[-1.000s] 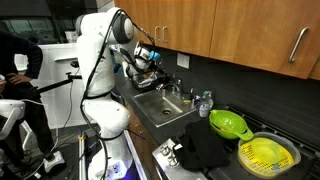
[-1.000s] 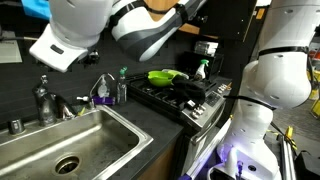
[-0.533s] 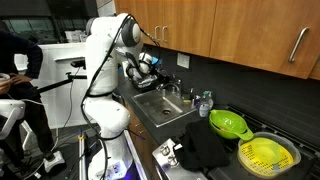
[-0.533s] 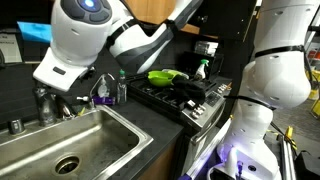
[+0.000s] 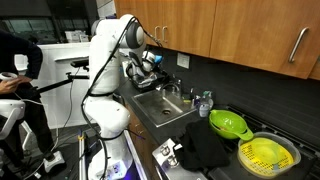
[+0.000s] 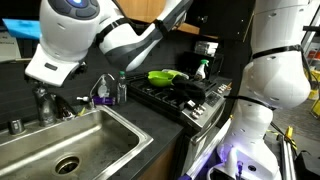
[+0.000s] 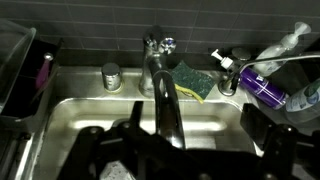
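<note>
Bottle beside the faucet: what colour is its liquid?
Purple; the bottle shows best in the wrist view.

The gripper (image 7: pixel 178 140) hangs over the sink (image 7: pixel 90 115), and the faucet (image 7: pixel 165 85) rises straight ahead of it, between its fingers. On the ledge behind the sink, a sponge (image 7: pixel 195 80) lies just right of the faucet's base and a round cap (image 7: pixel 112 73) sits to its left. Farther to the gripper's right stand a soap bottle (image 7: pixel 262 85) and a spray bottle (image 7: pixel 285 45). Beyond them, in an exterior view, is the stove (image 6: pixel 150 93), with a cloth (image 6: pixel 198 92) and a colander (image 6: pixel 163 76) on it.
</note>
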`<act>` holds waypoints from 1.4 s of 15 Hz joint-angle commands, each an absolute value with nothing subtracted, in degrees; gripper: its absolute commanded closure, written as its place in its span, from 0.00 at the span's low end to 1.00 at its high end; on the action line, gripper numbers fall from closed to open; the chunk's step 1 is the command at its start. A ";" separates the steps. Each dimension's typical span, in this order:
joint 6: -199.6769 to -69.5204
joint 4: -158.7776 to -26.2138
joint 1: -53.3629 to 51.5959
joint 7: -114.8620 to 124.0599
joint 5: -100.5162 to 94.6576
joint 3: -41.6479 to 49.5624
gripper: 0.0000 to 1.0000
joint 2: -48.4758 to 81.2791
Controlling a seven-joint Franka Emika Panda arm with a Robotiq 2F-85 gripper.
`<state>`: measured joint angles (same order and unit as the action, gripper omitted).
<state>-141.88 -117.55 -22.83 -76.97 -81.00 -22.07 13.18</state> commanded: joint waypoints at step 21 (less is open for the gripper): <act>-139.36 -91.28 -24.42 -102.54 -69.87 -18.74 0.00 31.25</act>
